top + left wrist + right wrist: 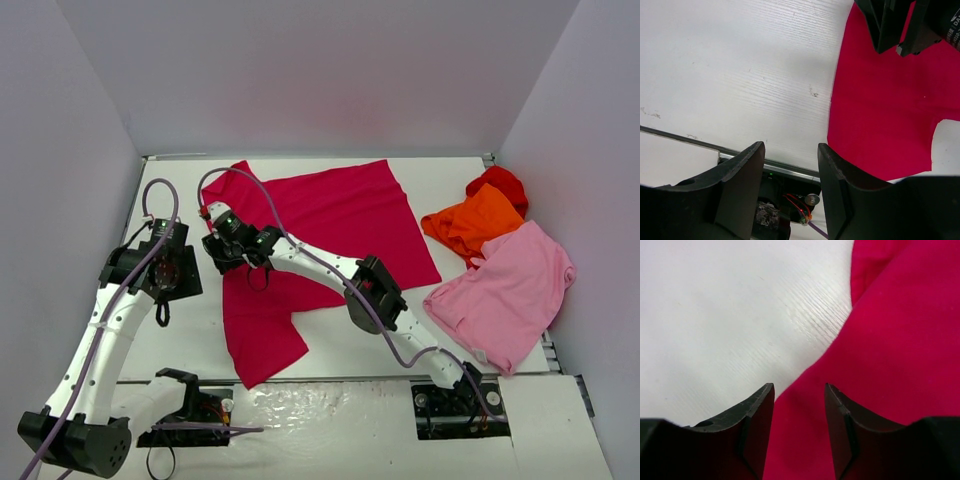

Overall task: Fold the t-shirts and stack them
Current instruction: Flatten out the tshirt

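Two arm bases [455, 400] sit at the bottom of the top view, closest to us. Past them the crimson shirt [330, 220] lies spread on the white table [190, 345]. The right gripper [222, 248] hangs over the left edge of the crimson shirt. The left gripper [165, 285] is just beside that same edge, over bare table. To the right of the crimson shirt lie the orange shirt [475, 225], the pink shirt [510, 285] and the red shirt [500, 183] in a loose bunch, not folded.

From the left wrist, both fingers [747, 170] stand apart with nothing between them. Only table is under them, and the crimson shirt is off to one side.

From the right wrist, the fingers [757, 415] are apart too. The crimson shirt's edge runs right under the gap. I see no cloth pinched yet.

I think the job has only begun, and the step is to grab this edge. To do it well, the right gripper should go low so one finger slides under the cloth. The left gripper should come over and take the same edge further along. Then both can lift together and the fold stays flat.
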{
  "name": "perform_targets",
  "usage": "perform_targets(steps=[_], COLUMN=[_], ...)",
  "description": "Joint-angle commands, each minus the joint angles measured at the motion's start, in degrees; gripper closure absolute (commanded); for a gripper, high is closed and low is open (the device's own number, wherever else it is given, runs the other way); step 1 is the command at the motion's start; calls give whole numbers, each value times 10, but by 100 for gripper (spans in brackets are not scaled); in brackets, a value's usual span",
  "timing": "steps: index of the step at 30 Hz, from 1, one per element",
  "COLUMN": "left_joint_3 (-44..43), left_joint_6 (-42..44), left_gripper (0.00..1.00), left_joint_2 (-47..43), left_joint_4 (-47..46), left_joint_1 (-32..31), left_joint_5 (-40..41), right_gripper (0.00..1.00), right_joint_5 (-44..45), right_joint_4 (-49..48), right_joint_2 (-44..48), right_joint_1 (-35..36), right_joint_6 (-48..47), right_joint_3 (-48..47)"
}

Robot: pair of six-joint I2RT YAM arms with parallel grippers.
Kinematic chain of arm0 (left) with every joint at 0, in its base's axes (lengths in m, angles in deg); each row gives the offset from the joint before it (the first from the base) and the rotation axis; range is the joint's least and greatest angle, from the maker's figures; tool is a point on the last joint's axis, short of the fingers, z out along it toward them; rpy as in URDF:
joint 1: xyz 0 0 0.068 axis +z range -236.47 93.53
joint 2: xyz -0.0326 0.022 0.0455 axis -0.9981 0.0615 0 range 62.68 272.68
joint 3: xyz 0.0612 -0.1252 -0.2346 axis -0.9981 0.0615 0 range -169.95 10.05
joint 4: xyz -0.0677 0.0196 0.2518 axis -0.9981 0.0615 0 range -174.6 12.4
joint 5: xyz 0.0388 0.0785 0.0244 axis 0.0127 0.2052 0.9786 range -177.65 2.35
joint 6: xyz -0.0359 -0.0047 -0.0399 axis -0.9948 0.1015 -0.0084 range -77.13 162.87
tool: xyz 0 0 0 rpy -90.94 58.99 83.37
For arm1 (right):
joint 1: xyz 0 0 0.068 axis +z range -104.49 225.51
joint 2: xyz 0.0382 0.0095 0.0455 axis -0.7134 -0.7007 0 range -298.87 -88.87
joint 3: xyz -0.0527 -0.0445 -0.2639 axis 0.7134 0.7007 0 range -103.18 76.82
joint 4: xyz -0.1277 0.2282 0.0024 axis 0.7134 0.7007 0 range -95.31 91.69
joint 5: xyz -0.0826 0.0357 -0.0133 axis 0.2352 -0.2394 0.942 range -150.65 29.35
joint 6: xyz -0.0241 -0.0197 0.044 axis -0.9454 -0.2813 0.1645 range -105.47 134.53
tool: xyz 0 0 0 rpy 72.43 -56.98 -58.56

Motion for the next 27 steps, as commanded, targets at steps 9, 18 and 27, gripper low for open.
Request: perform_targets(steps=[9,18,27], left_joint_3=[-14,-5,-2], left_joint_6=[1,5,7], left_gripper=[56,56,56], left_joint_2=[-3,3,10], left_joint_4=[4,2,-9], left_joint_1=[2,3,2], left_joint_5=[13,14,12], right_gripper=[46,100,100], right_joint_5=[-82,-50,101], right_joint_4=[-44,-23,-57], right_joint_2=[-35,-15,163], right_joint_1=[-9,-38,-48], right_joint_6=[46,65,44], right_joint_3=[-25,63,223])
